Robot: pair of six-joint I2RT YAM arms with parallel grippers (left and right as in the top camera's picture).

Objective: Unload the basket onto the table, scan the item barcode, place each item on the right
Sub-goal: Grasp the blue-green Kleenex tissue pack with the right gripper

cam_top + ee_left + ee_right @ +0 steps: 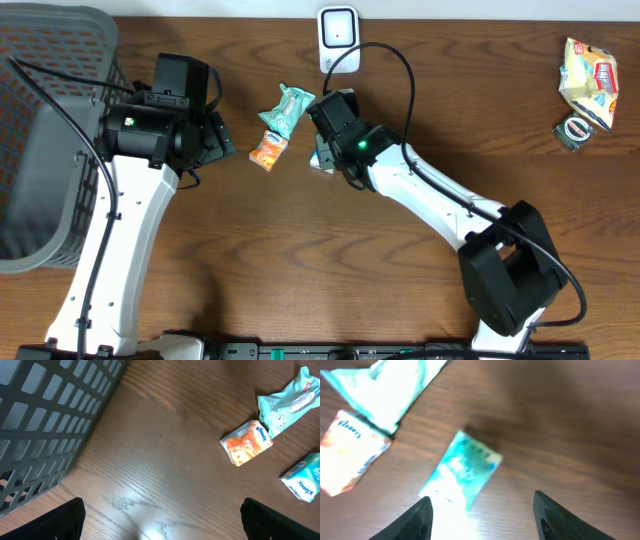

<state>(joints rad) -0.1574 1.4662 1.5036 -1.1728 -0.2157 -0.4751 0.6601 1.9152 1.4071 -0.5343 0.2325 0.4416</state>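
The item nearest my right gripper (482, 497) is a small teal tissue pack (467, 472). It lies flat on the wood, reaching down between the spread fingers, and neither finger touches it. In the overhead view that pack (321, 158) peeks out beside the right gripper (326, 148). No barcode shows on it. A white scanner (338, 35) stands at the table's back edge. An orange tissue pack (267, 152) and a teal wrapper (285, 108) lie left of it. My left gripper (162, 505) hangs open over bare wood, with nothing between its fingers.
A grey mesh basket (50, 130) fills the far left, close to my left arm; its wall (45, 425) shows in the left wrist view. A yellow snack bag (590, 70) and a tape roll (575, 130) sit at the back right.
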